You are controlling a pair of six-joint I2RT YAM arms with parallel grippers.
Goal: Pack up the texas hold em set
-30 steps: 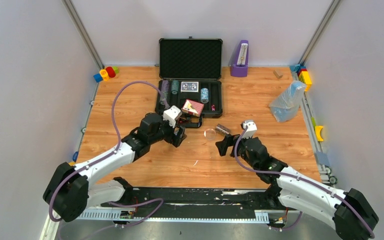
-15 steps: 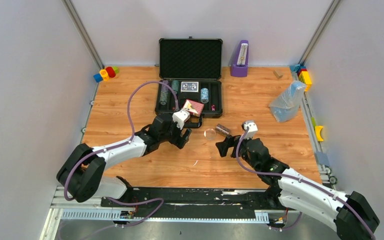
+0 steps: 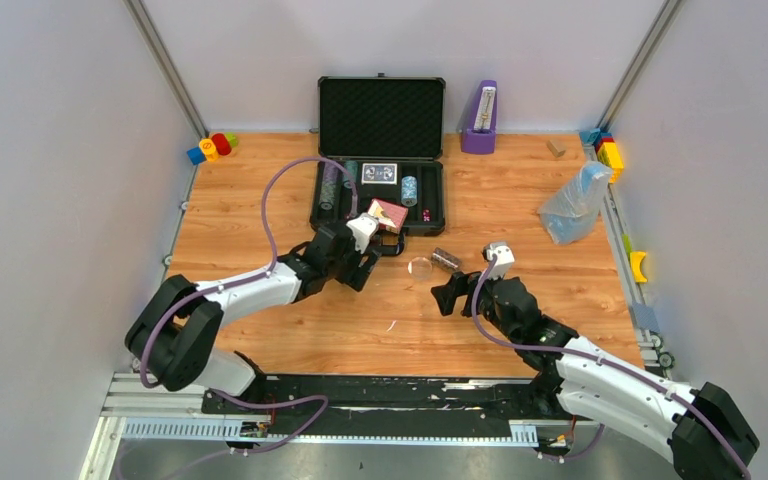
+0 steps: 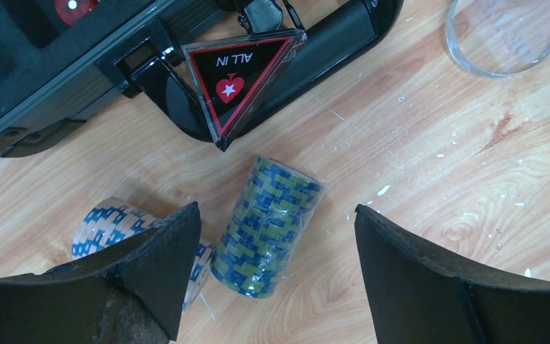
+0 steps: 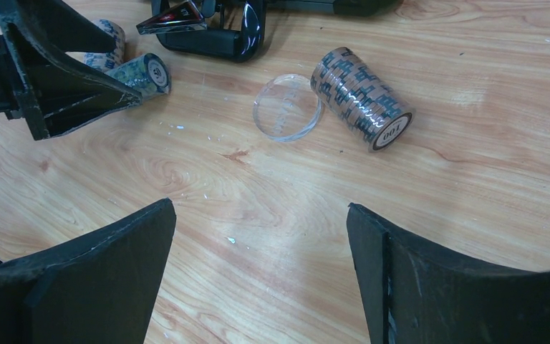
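Observation:
The black briefcase lies open at the back middle, its foam lid upright. It holds chip stacks and a blue deck. A red deck leans on its front edge. My left gripper is open and empty over a green-blue chip roll lying on the table. A white-blue roll lies by the left finger. An "ALL IN" triangle rests on the case handle. My right gripper is open and empty, short of a brown chip roll.
A clear disc lies beside the brown roll. A purple metronome stands right of the lid. A clear plastic bag lies at the right. Coloured blocks sit in the back left corner and the back right corner.
My left arm has brought its open gripper down near the case's front edge. The right arm has hardly moved.

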